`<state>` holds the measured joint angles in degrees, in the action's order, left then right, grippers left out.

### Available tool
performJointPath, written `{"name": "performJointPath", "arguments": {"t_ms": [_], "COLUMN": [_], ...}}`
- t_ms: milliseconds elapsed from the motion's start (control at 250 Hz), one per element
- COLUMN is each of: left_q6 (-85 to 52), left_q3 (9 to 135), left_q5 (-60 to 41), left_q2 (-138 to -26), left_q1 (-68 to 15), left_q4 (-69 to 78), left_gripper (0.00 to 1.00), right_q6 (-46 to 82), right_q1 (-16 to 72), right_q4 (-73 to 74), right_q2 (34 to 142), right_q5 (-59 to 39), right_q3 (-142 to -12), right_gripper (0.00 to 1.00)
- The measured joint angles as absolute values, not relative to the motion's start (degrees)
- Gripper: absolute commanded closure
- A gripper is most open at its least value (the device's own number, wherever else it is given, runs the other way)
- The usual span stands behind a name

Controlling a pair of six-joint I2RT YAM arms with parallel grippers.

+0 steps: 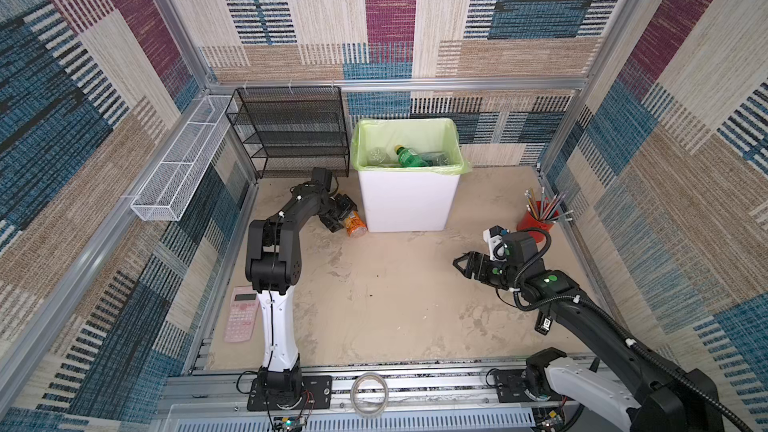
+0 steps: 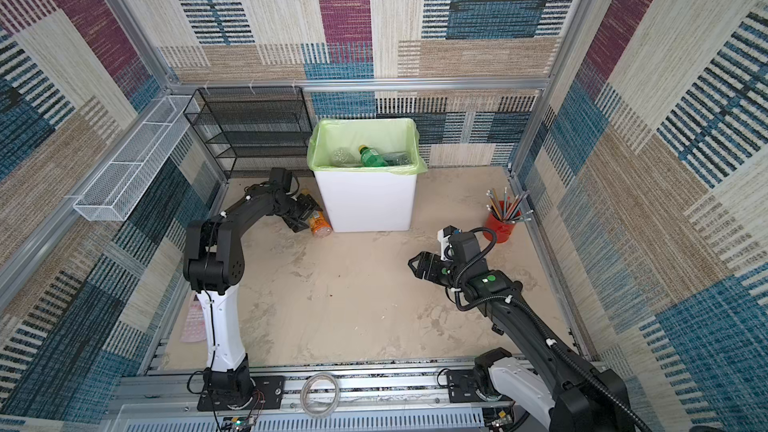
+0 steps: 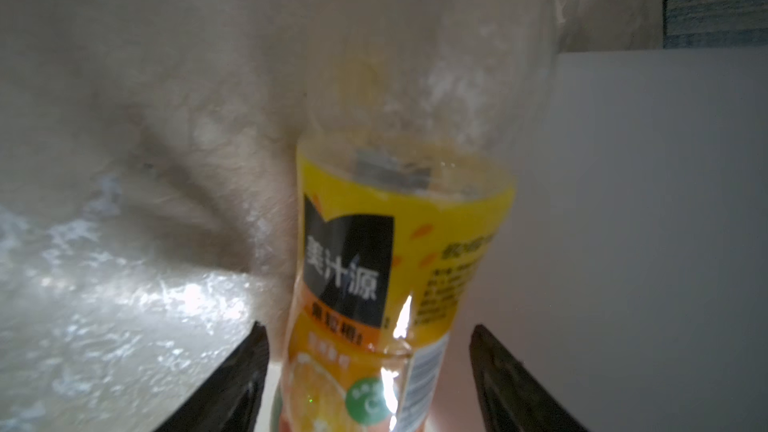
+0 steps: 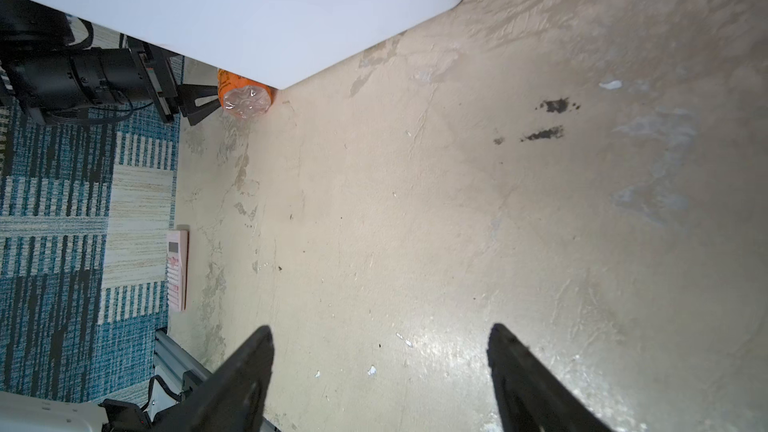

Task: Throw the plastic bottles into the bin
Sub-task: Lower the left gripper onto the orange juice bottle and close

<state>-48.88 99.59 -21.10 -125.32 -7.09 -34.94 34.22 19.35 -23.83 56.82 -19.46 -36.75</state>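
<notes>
While orange bottle (image 3: 395,243) lies between parted jaws of left claw (image 3: 368,326), beside the bin (image 3: 644,201), right claw (image 4: 381,327) spread, empty.

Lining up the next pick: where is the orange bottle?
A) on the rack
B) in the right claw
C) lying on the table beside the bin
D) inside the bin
C: the orange bottle lies on the table beside the bin, between the open fingers of the left claw.
</notes>
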Motion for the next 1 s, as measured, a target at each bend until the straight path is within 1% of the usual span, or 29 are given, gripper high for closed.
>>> {"name": "performJointPath", "arguments": {"t_ms": [204,404,504,572,760,1000], "left_q6": [-46.72,-42.44,-40.1,-38.54,-34.24,-32.82], "left_q3": [102.37,102.69,100.22,97.32,85.45,66.61], "left_q5": [-19.57,-17.52,-15.33,-15.05,-14.94,-17.91], "left_q2": [-128.51,-128.33,-125.56,-122.26,-109.62,-86.72], "left_q1": [-7.42,-7.44,-7.46,-7.46,-7.46,-7.49], "left_q4": [-39.77,-44.86,-46.96,-47.79,-46.57,-39.09], "left_gripper": [0.32,0.45,0.5,0.52,0.52,0.52], "right_q6": [34.22,34.22,34.2,34.17,33.71,32.67], "right_q1": [19.35,19.38,19.38,19.38,19.27,19.27], "right_q4": [-24.29,-24.32,-24.25,-24.21,-23.38,-21.56], "right_q2": [56.51,56.49,56.55,56.69,57.82,60.18], "right_q5": [-19.27,-18.92,-18.92,-18.94,-19.14,-20.6], "right_q3": [-36.75,-36.75,-36.75,-36.75,-36.88,-37.28], "right_gripper": [0.18,0.18,0.18,0.18,0.18,0.18]}}
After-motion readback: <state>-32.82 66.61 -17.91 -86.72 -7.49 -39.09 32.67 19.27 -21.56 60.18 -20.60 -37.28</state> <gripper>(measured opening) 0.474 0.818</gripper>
